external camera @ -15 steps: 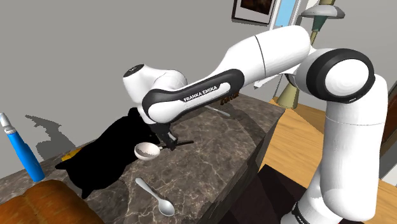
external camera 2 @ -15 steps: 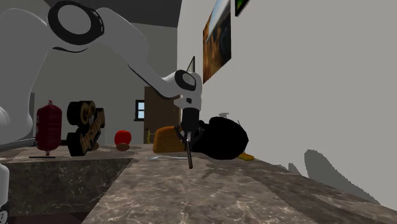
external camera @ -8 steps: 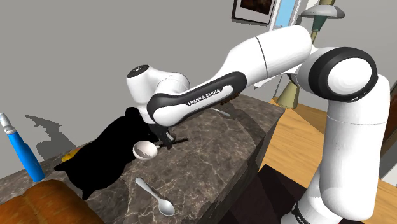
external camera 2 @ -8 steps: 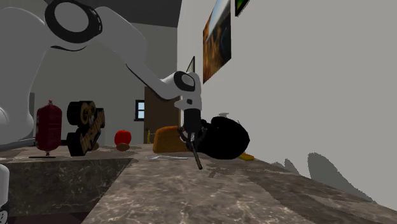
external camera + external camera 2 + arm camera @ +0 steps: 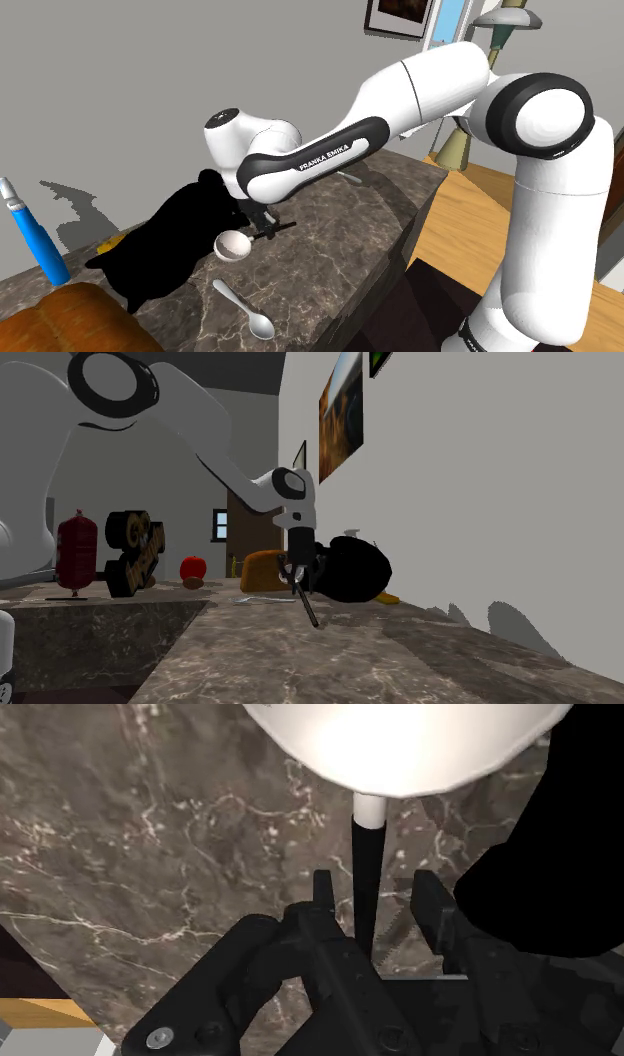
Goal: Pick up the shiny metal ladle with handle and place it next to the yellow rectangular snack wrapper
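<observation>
The grasp is not done yet, and neither is the placing. In the shoulder view, the gripper [image 5: 262,227] is at the ladle's dark handle, the pale bowl just beside a black shape [image 5: 165,250] on the counter [image 5: 340,215]. In the second exterior view, the handle lies slanted on the stone, and a yellow sliver, probably the wrapper [image 5: 388,598], peeks from behind the black shape. In the wrist view, narrow jaws stand open around the handle. Gripping, carrying and setting down remain.

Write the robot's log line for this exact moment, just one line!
gripper: open around ladle handle | ladle: white bowl, black handle, resting on counter | wrapper: yellow corner beside black shape | placed: not yet
</observation>
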Controlling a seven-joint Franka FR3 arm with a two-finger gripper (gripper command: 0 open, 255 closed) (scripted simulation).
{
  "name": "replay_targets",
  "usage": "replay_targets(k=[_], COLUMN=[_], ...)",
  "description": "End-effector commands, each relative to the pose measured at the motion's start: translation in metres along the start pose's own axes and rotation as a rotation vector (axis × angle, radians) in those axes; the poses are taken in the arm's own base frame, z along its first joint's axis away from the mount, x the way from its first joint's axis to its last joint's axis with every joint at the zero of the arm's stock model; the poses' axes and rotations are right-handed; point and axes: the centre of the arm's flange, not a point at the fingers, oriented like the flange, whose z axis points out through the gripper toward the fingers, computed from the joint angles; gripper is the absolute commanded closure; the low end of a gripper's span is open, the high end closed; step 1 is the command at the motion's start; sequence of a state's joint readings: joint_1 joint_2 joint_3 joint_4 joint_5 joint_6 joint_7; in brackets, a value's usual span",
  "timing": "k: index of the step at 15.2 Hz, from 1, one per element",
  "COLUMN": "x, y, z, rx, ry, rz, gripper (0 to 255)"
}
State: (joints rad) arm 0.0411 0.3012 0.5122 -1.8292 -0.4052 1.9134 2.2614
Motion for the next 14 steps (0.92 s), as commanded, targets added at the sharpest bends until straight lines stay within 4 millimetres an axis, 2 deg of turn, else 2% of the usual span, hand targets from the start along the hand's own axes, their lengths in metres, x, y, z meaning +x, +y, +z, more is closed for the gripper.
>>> replay_targets(k=[1, 2, 3, 4, 5, 9, 14], x=[-0.023, -0.031, -0.041, -0.044, -0.04, -0.031, -0.031], y=[-0.02, -0.017, -0.027, -0.032, -0.021, -0.015, -0.015], z=[0.022, 0.032, 0.02, 0.02, 0.02, -0.029, -0.029], rx=[0.117, 0.115, 0.113, 0.112, 0.112, 0.112, 0.112], ry=[-0.165, -0.168, -0.168, -0.167, -0.167, -0.167, -0.167], rz=[-0.022, -0.021, -0.022, -0.021, -0.021, -0.021, -0.021], gripper=[0, 0, 0, 0, 0, 0, 0])
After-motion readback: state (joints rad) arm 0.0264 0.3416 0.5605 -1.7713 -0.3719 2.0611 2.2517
